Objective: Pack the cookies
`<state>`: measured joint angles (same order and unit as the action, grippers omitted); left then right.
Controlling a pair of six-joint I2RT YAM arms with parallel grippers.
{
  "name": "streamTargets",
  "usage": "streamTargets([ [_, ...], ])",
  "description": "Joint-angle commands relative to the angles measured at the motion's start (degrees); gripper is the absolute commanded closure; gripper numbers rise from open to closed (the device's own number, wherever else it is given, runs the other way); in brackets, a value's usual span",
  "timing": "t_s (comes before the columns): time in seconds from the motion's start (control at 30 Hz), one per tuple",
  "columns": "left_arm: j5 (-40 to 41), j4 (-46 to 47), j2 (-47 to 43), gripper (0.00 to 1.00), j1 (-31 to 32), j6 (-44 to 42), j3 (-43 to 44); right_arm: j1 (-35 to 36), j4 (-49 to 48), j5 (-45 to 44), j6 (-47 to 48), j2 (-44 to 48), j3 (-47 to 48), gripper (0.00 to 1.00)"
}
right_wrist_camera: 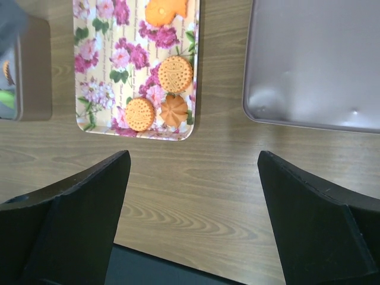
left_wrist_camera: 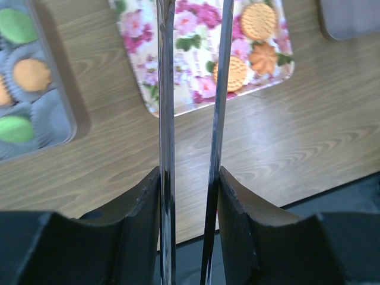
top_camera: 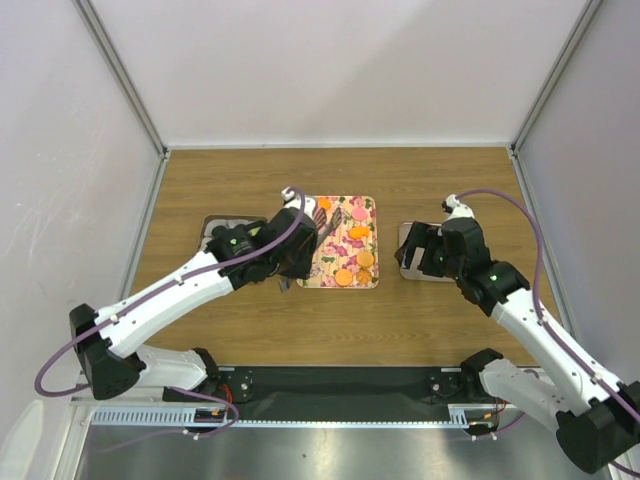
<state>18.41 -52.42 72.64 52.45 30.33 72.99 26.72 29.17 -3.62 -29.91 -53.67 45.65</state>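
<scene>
The floral tray [top_camera: 322, 262] holds several cookies: orange ones [top_camera: 358, 232] and a pink one [top_camera: 358, 212]. My left gripper [top_camera: 292, 256] is shut on a pair of metal tongs [left_wrist_camera: 167, 89] whose blades reach over the tray's left part [left_wrist_camera: 178, 65]; the tips run out of the wrist view. Three orange cookies [left_wrist_camera: 259, 21] lie right of the blades. The grey tin [left_wrist_camera: 56, 113] at the left holds green [left_wrist_camera: 16, 26] and orange [left_wrist_camera: 31, 74] cookies in paper cups. My right gripper [right_wrist_camera: 193, 155] is open and empty above bare wood near the tray's corner cookies [right_wrist_camera: 175, 74].
The grey lid [right_wrist_camera: 314, 65] lies right of the tray, partly under my right gripper [top_camera: 420, 250] in the top view. The tin [top_camera: 213, 228] is mostly hidden by my left arm. White walls enclose the table on three sides.
</scene>
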Motion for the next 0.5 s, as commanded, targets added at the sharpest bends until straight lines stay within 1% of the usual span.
streamTargets([
  [0.0, -2.3, 5.6, 0.7, 0.56, 2.0, -2.3, -0.5, -0.1, 4.0, -3.8, -2.2, 3.3, 3.7, 0.05],
  [0.13, -2.9, 10.7, 2.1, 0.56, 6.1, -2.4, -2.2, -0.2, 7.0, -6.2, -2.6, 4.8, 5.7, 0.05],
  [0.17, -2.8, 11.8, 2.5, 0.55, 8.3, -2.1, -2.8, -0.2, 7.7, -6.6, -2.6, 4.9, 6.4, 0.05],
  [0.23, -2.9, 15.4, 3.8, 0.55, 10.4, -1.9, -4.4, -0.4, 9.3, -7.8, -2.4, 4.9, 8.7, 0.05],
  [0.27, -2.9, 16.6, 4.2, 0.55, 12.4, -1.9, -4.9, -0.4, 10.0, -8.8, -2.3, 4.5, 9.6, 0.05],
  [0.33, -2.2, 18.1, 5.3, 0.55, 14.3, -1.9, -5.5, -0.9, 12.0, -9.6, -1.7, 4.1, 12.4, 0.05],
  [0.37, -2.2, 20.1, 6.1, 0.55, 16.5, -2.2, -5.8, -1.1, 12.4, -10.4, -1.5, 3.8, 13.2, 0.05],
  [0.47, -1.1, 23.5, 7.4, 0.55, 20.2, -3.9, -6.2, -2.6, 14.1, -10.6, -0.5, 3.1, 16.6, 0.05],
])
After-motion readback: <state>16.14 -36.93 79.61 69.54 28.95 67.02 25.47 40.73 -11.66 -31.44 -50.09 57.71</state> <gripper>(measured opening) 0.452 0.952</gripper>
